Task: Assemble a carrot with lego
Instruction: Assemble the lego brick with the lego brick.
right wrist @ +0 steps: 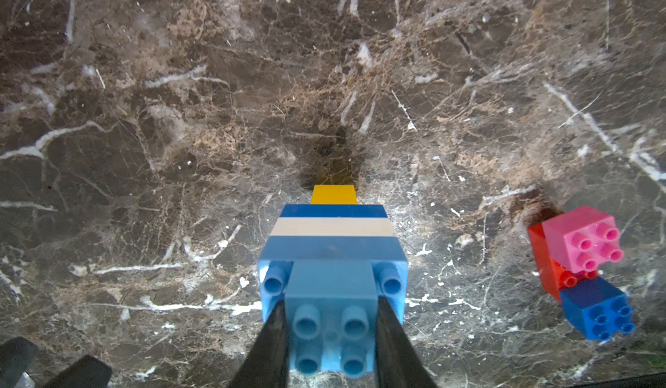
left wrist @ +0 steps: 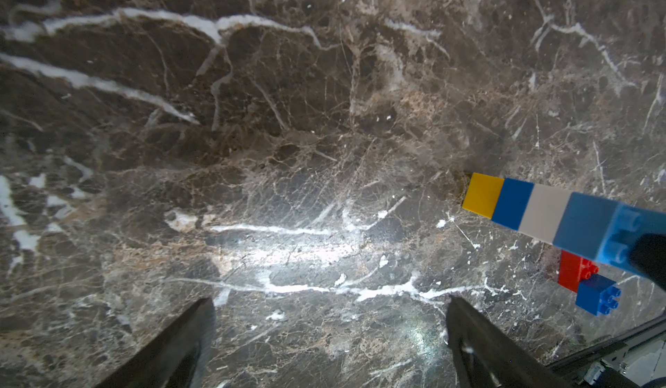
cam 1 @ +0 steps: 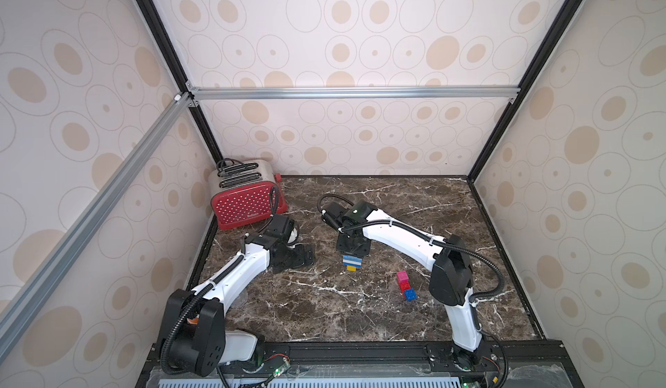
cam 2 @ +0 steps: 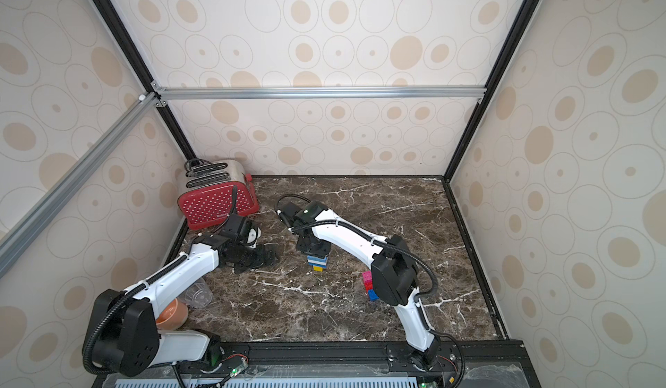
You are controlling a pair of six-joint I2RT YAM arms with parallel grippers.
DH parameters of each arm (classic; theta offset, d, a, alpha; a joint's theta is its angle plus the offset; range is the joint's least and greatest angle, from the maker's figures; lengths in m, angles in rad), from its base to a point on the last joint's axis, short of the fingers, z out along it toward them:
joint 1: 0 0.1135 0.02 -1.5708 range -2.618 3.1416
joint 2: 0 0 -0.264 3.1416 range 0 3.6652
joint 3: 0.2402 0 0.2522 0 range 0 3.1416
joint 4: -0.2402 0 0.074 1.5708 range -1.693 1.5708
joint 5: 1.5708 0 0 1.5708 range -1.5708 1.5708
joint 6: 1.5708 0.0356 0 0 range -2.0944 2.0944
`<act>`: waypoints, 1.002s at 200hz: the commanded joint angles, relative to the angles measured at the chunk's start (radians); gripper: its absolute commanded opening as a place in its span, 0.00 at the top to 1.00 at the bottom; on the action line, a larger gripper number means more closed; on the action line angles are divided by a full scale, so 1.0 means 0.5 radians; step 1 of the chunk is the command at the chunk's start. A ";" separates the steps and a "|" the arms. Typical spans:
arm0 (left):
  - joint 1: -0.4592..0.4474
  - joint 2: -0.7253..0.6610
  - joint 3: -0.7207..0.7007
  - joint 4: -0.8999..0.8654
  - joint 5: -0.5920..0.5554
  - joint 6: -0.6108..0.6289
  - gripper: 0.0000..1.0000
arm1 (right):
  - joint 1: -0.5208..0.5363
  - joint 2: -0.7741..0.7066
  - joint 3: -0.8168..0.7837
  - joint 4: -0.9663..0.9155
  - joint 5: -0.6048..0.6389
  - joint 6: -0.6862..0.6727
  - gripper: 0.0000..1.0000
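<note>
Your right claw (right wrist: 331,301) is clenched on the small light-blue brick (right wrist: 329,335) capping the carrot (right wrist: 333,245). The carrot's yellow tip rests on the marble table (cam 1: 360,314) straight below that claw. Off to the claw's side, a red brick (right wrist: 540,256) carries a pink brick (right wrist: 580,242) and a blue brick (right wrist: 594,307). Your left claw (left wrist: 329,300) gapes, released, over bare marble. Beyond it a red toaster (cam 1: 245,198) sits in the corner against dotted walls (cam 1: 360,25). Your left arm (cam 2: 180,270) half hides an orange bowl (cam 2: 173,314) and a clear cup (cam 2: 197,292). The red brick is mostly covered.

Eight bricks (right wrist: 333,249) — one toaster (cam 1: 248,198), cup (cam 2: 199,293), bowl (cam 2: 173,314)
</note>
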 commanded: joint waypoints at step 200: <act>0.025 -0.085 0.033 -0.063 -0.026 -0.004 0.01 | -0.005 0.015 -0.018 -0.110 0.004 -0.087 0.77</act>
